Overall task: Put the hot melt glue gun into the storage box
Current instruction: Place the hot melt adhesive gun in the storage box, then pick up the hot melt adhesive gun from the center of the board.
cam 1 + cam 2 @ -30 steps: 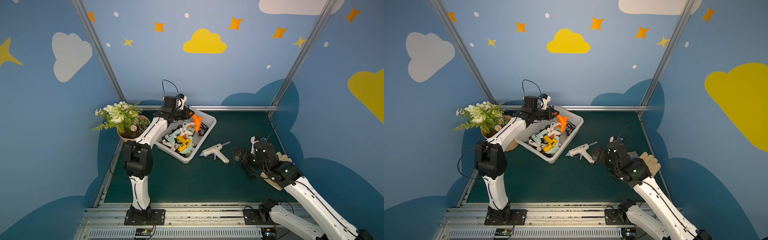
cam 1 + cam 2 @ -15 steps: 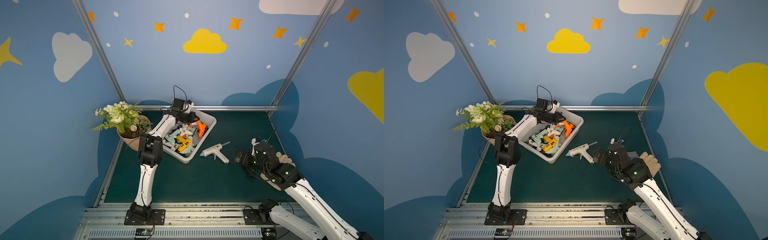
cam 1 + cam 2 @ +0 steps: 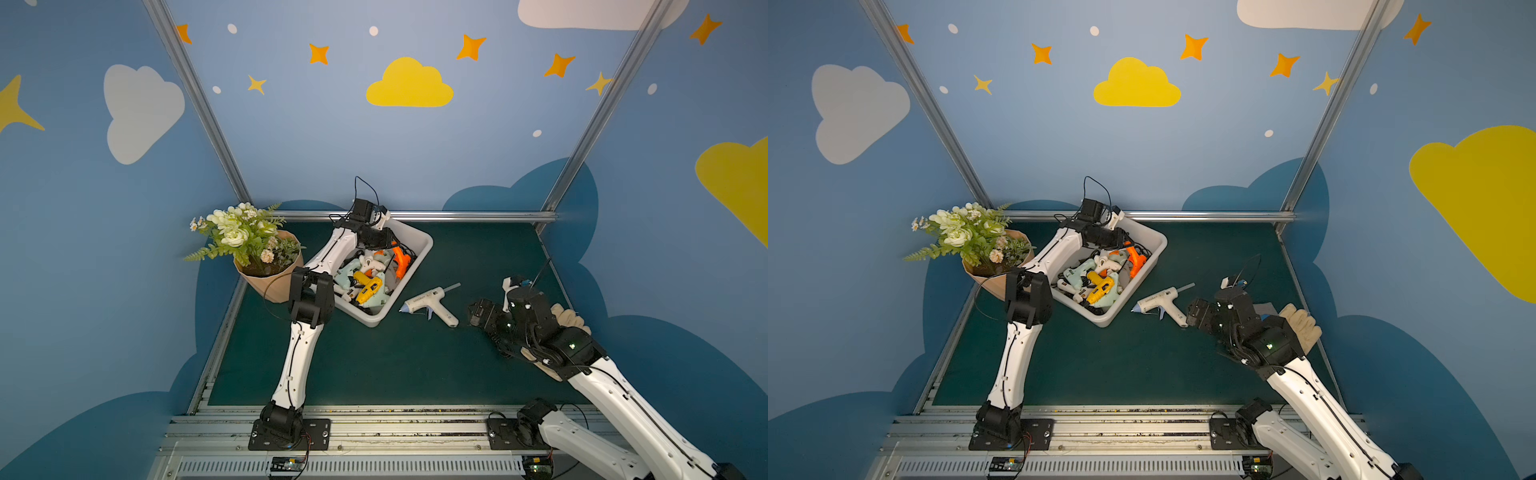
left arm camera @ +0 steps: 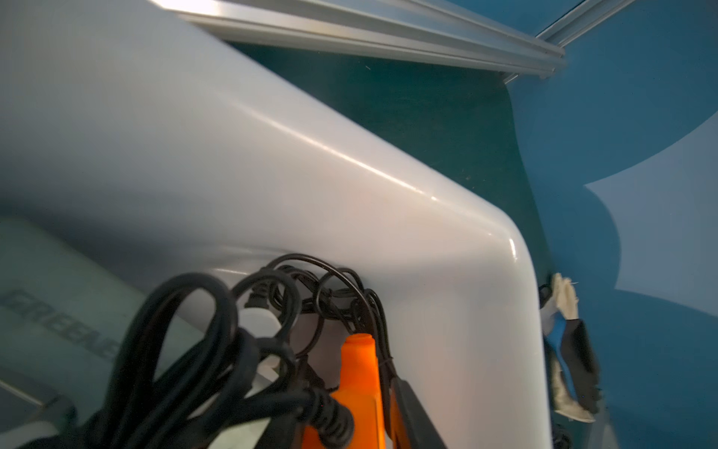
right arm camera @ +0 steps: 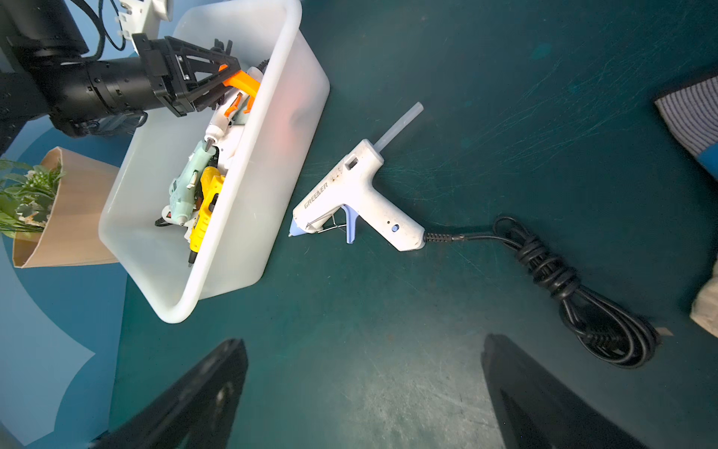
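Observation:
A white hot melt glue gun (image 3: 428,303) (image 3: 1160,305) (image 5: 361,194) lies on the green mat just right of the storage box (image 3: 427,243) (image 3: 1162,245) (image 5: 252,217). Its black cord (image 5: 563,280) is coiled behind the handle. My right gripper (image 3: 473,314) (image 3: 1190,316) (image 5: 363,342) hovers open over the mat, a short way from the gun's handle end. My left gripper (image 3: 390,246) (image 3: 1124,245) (image 5: 233,70) reaches into the box at its far end. An orange glue gun (image 3: 401,261) (image 4: 359,373) (image 5: 243,83) sits between its fingers (image 4: 410,412); whether they still press it I cannot tell.
Several other glue guns, one of them yellow (image 3: 368,289) (image 5: 206,210), fill the box with tangled cords. A paper-wrapped flower pot (image 3: 270,282) stands left of the box. Gloves (image 3: 573,320) (image 3: 1304,324) lie by the right wall. A metal rail (image 3: 457,216) runs along the mat's back edge.
My left arm has carried the orange glue gun down into the far end of the box, and its elbow has swung forward. The right arm has hardly moved.

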